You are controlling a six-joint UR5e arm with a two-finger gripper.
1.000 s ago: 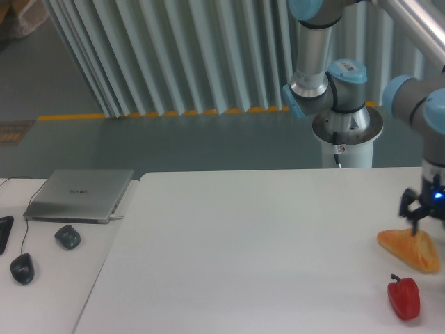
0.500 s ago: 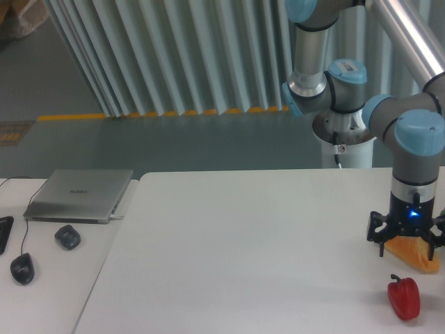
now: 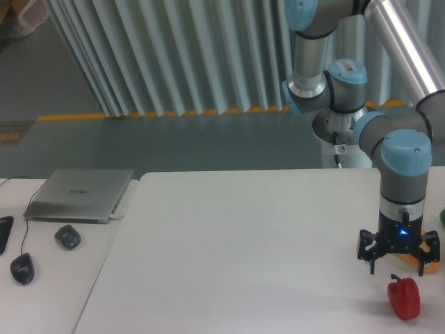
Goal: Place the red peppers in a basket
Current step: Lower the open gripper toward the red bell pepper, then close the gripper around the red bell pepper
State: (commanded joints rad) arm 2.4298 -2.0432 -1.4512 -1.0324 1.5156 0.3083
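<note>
Red pepper (image 3: pixel 404 298) lies on its side on the white tabletop (image 3: pixel 243 243), near the front right corner, stem end pointing to the back. Nothing touches it. Gripper (image 3: pixel 399 255) hangs just behind and above it, pointing straight down, blue light lit at the wrist. Jaws spread wide, nothing between them; the spread looks wide enough to take the pepper across its body. Vertical pose suits a top-down pick on a free-lying pepper.

Orange pastry (image 3: pixel 423 264) is mostly hidden behind the gripper, only a sliver showing at the right fingertip. Cannot tell whether a finger touches it. Its closeness is the likely hazard: a finger could nudge it on the way down.

No basket in view, so the drop point cannot be placed from here. Task judged to be at the approach stage: pepper not yet grasped.

Left side, on a separate desk (image 3: pixel 42 278): closed laptop (image 3: pixel 80 194), two computer mice (image 3: pixel 67 236), well apart from the work area.
</note>
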